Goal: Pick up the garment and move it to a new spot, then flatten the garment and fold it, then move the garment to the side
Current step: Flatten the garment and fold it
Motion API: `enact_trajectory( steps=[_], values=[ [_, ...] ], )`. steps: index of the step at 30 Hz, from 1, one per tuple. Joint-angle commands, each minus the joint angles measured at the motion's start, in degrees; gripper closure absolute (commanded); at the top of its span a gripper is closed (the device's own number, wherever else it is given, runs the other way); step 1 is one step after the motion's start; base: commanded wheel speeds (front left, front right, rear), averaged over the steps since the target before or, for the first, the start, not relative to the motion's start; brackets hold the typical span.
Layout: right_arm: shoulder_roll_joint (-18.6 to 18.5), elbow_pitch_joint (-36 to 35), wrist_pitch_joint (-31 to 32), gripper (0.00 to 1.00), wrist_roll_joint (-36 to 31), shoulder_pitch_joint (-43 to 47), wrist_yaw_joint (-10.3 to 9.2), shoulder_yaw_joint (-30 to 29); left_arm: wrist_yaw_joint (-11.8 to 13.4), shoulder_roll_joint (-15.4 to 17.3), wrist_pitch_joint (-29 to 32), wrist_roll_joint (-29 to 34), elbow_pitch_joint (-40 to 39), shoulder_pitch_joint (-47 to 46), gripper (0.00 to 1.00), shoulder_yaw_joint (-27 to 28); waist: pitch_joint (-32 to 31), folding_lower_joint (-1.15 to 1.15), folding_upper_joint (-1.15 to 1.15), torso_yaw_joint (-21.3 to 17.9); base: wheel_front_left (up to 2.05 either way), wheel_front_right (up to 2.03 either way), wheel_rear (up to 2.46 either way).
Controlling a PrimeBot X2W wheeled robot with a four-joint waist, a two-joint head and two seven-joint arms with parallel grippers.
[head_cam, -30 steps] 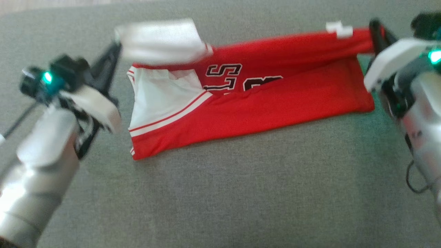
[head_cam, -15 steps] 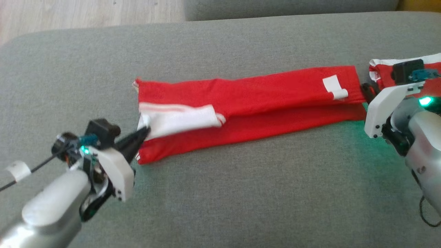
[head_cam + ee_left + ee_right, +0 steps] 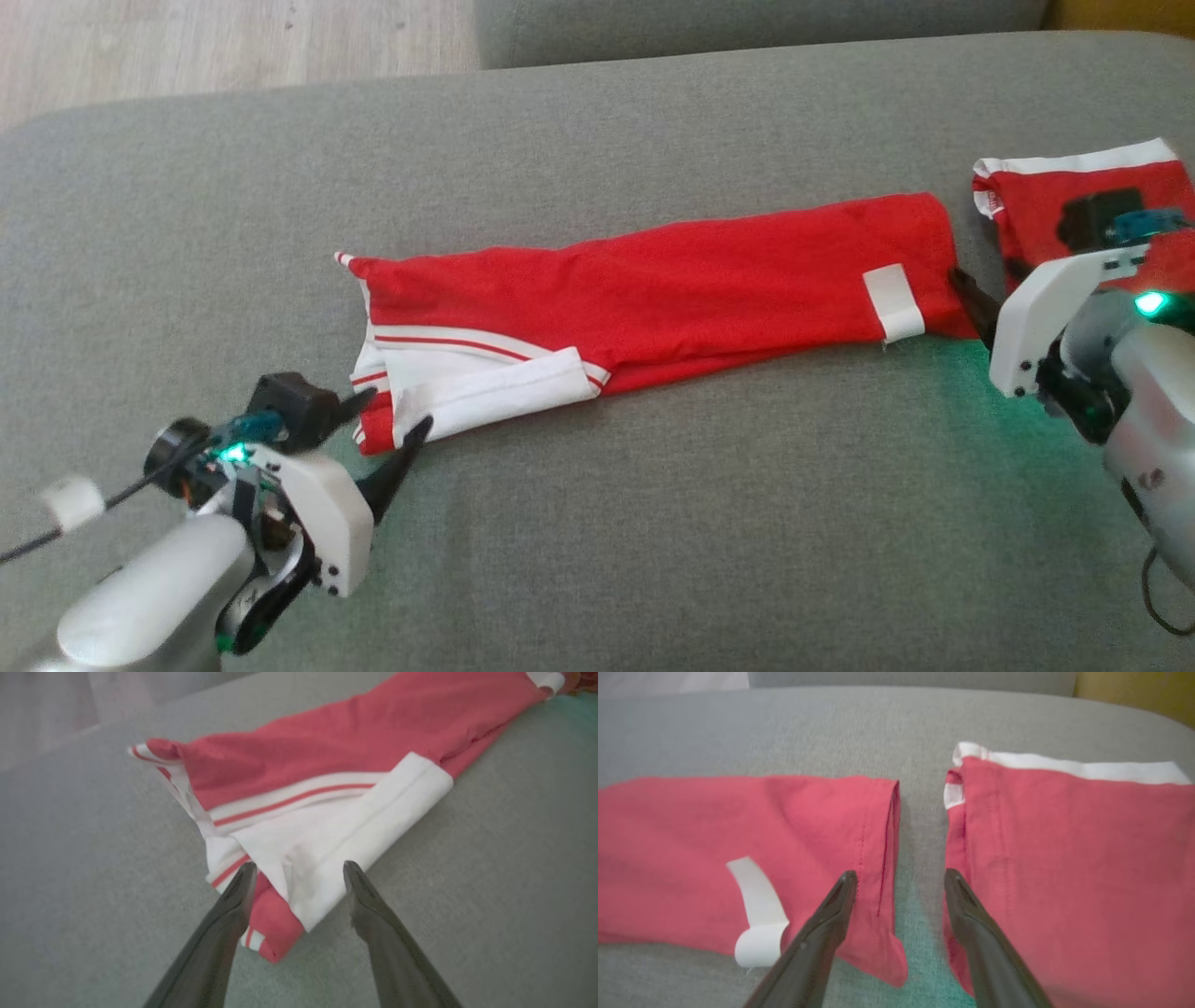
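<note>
Head view: the long-folded red garment (image 3: 653, 289) lay across the middle of the grey cushion (image 3: 653, 541). My left gripper (image 3: 397, 411) stood with jaws apart over its white-trimmed end toward the cushion's left, and my right gripper (image 3: 900, 873) was likewise spread toward the cushion's right, neither holding cloth. A neat next fold, I judged, needed both corners pinched evenly. Both forearms reached in low from the cushion's near edge.

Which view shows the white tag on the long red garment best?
Right wrist view: the white tag is close, its curled end clear. Head view shows it small, near the right end of the garment. Left wrist view catches a white sliver at its top right corner, likely the tag.
</note>
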Motion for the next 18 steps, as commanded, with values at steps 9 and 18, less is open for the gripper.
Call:
enact_trajectory(
  steps=[9,18],
  values=[
    [1.43,-2.86,-16.88,0.00,3.67,-2.83,-0.11,-5.92,9.41,-2.46,-20.23,2.26,-0.67,-1.78,0.00,11.53,-2.66,0.00,0.00,-1.32,0.00,0.00,0.00],
    [5.87,-13.32,-25.21,0.00,-2.85,0.18,-0.11,-20.11,13.61,-11.09,-26.86,3.31,-6.10,4.31,0.00,29.57,-4.70,0.00,0.00,-2.02,0.00,0.00,0.00]
  ],
)
